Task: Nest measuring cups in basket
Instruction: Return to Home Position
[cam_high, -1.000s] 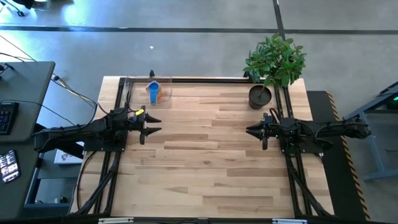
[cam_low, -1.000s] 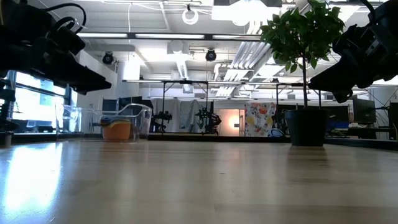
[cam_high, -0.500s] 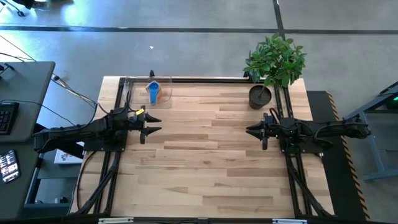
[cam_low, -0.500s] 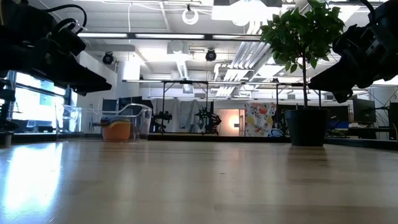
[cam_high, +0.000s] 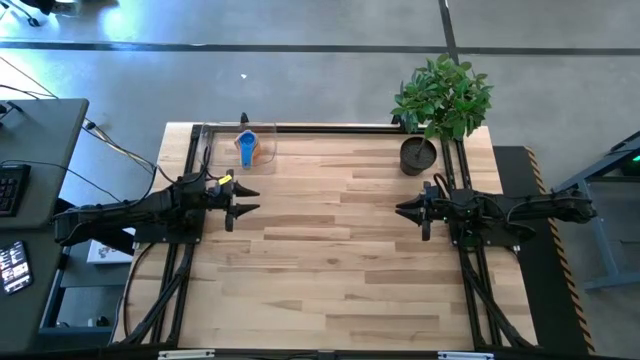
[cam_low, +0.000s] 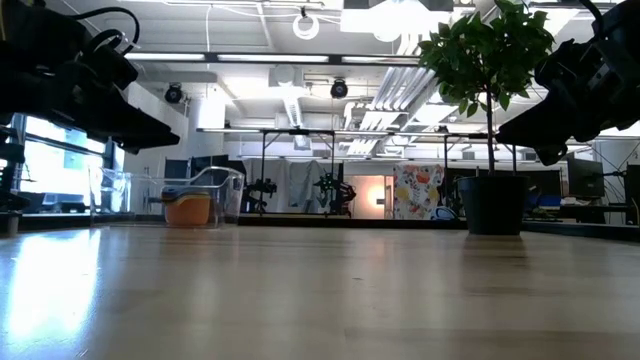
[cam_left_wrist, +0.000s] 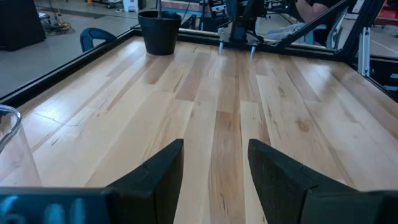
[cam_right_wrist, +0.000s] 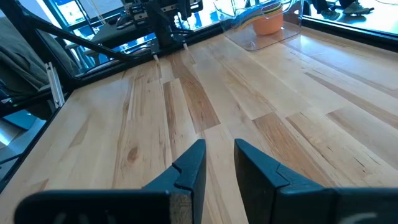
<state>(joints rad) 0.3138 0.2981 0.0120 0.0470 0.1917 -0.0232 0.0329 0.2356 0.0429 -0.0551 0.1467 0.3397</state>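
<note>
Measuring cups (cam_high: 247, 148) are nested in basket (cam_high: 215, 146), table's back-left corner; left gripper (cam_high: 252, 201), right gripper (cam_high: 402, 210) are held empty, fingers parted, at side edges.

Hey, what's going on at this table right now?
Nothing is being handled. The measuring cups sit stacked inside the basket at the far left corner of the table. The left pincer and right pincer hover open and empty at opposite sides, facing each other. A potted plant stands at the far right corner.
</note>
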